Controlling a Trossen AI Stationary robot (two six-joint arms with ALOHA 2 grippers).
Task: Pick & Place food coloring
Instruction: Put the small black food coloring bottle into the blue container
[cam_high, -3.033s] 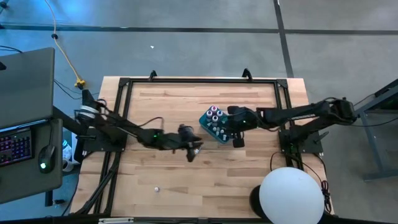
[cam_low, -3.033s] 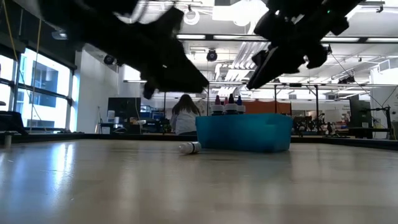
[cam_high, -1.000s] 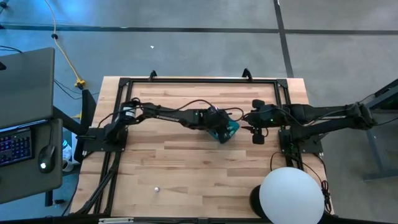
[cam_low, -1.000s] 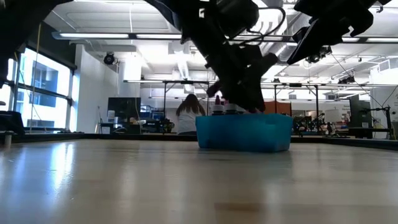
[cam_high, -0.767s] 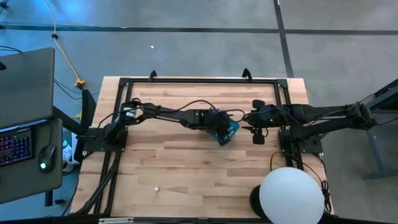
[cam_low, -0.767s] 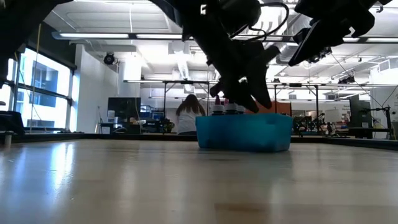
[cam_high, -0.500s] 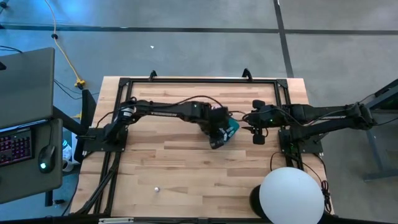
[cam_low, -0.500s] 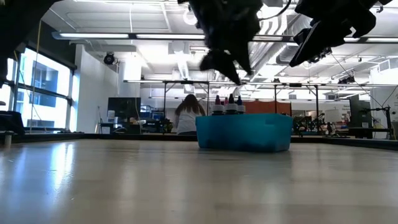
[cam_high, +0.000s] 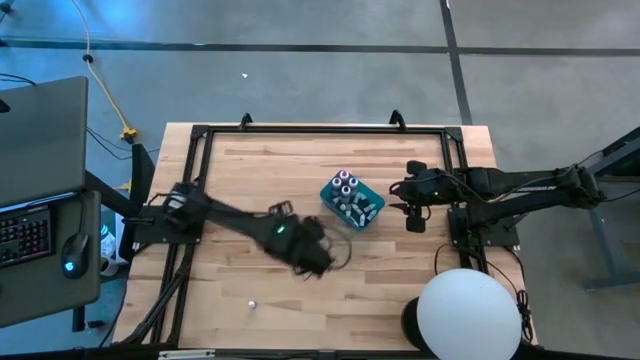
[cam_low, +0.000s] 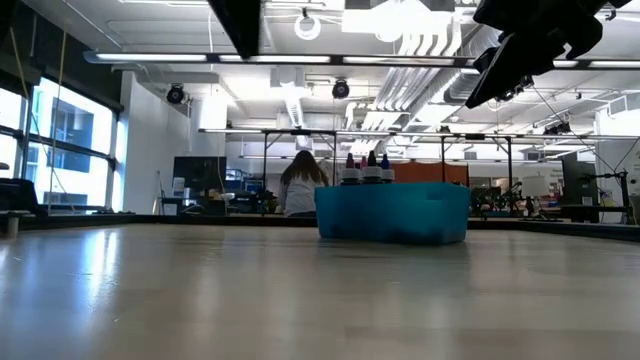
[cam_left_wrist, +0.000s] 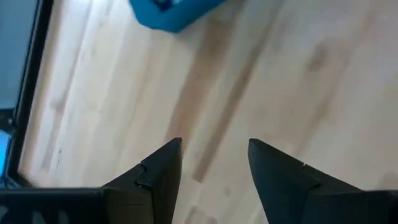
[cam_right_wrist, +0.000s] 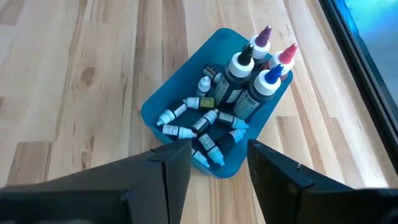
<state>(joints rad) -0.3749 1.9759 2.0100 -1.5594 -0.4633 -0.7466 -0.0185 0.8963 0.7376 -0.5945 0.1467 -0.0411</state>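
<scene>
The teal box (cam_high: 352, 200) stands on the table, right of centre. Inside it are the food coloring bottles (cam_right_wrist: 214, 118): four taller dark ones with purple, black, pink and blue tops stand upright at one end, and several small whitish ones lie on its floor. Their tops (cam_low: 365, 164) show above the box wall (cam_low: 392, 212) in the low view. My left gripper (cam_high: 322, 262) is open and empty over bare wood, near-left of the box (cam_left_wrist: 174, 12). My right gripper (cam_high: 398, 197) hovers open just right of the box, above the table.
A tiny white object (cam_high: 252, 302) lies alone on the wood toward the near edge. A large white dome (cam_high: 470, 316) covers the near right corner. A black frame (cam_high: 320, 128) runs along the far and side edges. A person (cam_low: 300, 185) sits in the room beyond.
My left gripper has risen out of the teal box and swung fast toward the table's near-left, ending over bare wood with open, empty fingers. The box and its bottles have stayed where they were.
</scene>
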